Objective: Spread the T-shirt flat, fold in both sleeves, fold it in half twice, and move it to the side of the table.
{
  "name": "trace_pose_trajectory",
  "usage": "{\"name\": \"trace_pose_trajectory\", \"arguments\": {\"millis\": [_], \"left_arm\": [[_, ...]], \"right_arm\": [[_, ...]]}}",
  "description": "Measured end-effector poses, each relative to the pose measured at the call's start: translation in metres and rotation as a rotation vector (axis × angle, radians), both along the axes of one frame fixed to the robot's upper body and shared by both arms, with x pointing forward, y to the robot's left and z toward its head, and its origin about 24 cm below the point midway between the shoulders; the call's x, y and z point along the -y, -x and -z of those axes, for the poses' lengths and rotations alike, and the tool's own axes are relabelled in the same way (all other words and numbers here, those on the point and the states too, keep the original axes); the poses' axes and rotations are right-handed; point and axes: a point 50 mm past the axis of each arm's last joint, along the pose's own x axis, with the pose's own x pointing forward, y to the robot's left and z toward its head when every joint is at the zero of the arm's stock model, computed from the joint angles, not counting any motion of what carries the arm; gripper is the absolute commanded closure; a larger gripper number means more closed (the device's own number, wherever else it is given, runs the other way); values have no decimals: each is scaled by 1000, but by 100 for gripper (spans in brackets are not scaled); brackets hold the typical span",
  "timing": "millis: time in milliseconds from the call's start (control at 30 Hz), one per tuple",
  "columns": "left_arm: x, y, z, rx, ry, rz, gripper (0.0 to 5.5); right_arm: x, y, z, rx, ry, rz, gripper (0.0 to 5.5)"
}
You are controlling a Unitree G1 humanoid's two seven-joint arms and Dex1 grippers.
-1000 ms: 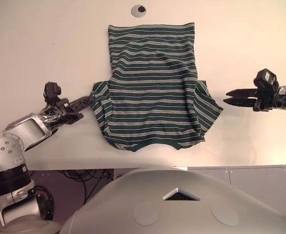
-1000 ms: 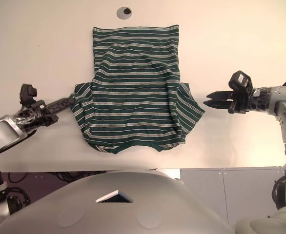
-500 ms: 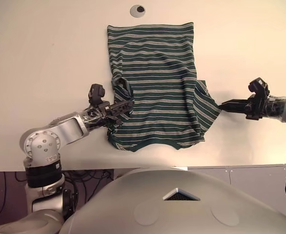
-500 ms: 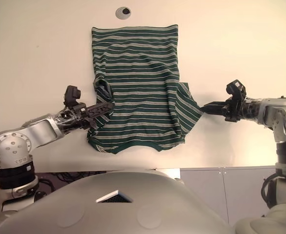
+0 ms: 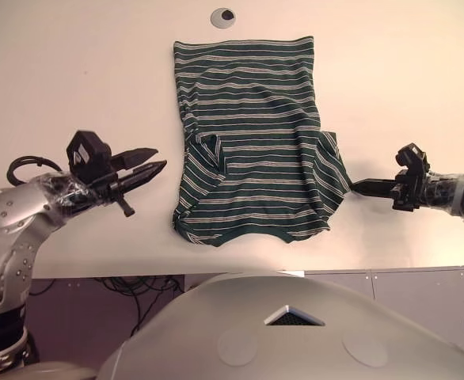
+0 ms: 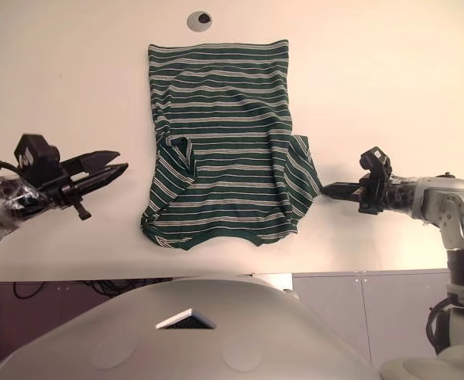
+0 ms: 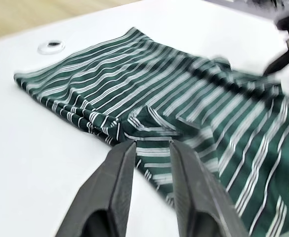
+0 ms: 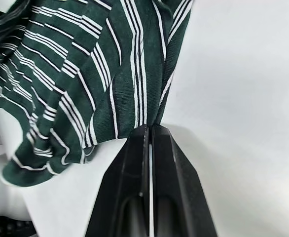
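The green striped T-shirt lies mid-tabletop, its left sleeve already turned in over the body. The right pincer is pinched shut on the edge of the right sleeve, so that fold looks to be the job in hand: lift only slightly, carry the edge inward, and lay it flat before letting go. The left pincer, fingers apart and holding nothing, hangs near the shirt's left side.

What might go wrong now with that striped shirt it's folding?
The right fingers pinch only the very edge of the right sleeve, so the cloth may slip out mid-fold. Nothing pins the T-shirt down: the left fingers hang open beside it, so a pull might drag the whole shirt and undo the folded-in left sleeve.
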Motion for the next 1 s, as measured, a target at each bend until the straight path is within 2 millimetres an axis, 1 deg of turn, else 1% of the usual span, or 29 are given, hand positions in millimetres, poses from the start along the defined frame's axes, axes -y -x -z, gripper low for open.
{"name": "trace_pose_trajectory", "arguments": {"millis": [133, 200, 267, 333, 367, 400, 433, 500, 533, 567, 633, 667, 700, 767, 833, 867, 933, 967, 1000], "left_arm": [[-6, 18, 16, 127, -154, 195, 431], [-6, 29, 29, 169, -234, 295, 431], [-4, 41, 41, 204, -295, 405, 431], [0, 54, 55, 248, -365, 549, 431], [1, 62, 64, 267, -403, 636, 431], [4, 65, 68, 337, -419, 696, 431], [7, 63, 70, 397, -432, 726, 431], [12, 61, 75, 462, -436, 732, 431], [19, 58, 78, 505, -431, 726, 431], [21, 58, 79, 524, -431, 720, 431], [24, 56, 80, 557, -437, 710, 431], [25, 55, 81, 570, -438, 704, 431], [25, 54, 81, 574, -437, 700, 431], [26, 54, 82, 578, -431, 691, 452], [26, 54, 83, 577, -437, 702, 479], [26, 54, 83, 578, -437, 713, 493], [26, 54, 82, 585, -433, 712, 521], [27, 54, 81, 591, -432, 709, 526], [27, 53, 80, 598, -429, 705, 543]], "right_arm": [[-10, 0, -3, -46, -122, 27, 549], [-17, -5, -12, -50, -165, 13, 549], [-30, -15, -22, -25, -230, -7, 549], [-46, -29, -39, 19, -289, -47, 549], [-57, -36, -49, 50, -312, -81, 549], [-69, -42, -62, 81, -335, -130, 549], [-78, -45, -69, 102, -340, -169, 549], [-87, -46, -70, 93, -329, -201, 549], [-96, -44, -63, 56, -332, -228, 528], [-99, -42, -60, 39, -320, -239, 522], [-105, -42, -49, 43, -233, -271, 485], [-108, -41, -40, 44, -184, -291, 469], [-108, -40, -35, 50, -157, -306, 456], [-99, -39, -31, 69, -93, -310, 436], [-90, -40, -35, 131, -90, -352, 435], [-85, -42, -42, 199, -108, -394, 435], [-72, -40, -48, 327, -85, -497, 435], [-64, -36, -48, 377, -55, -554, 435], [-58, -32, -44, 411, -28, -601, 435]]}}
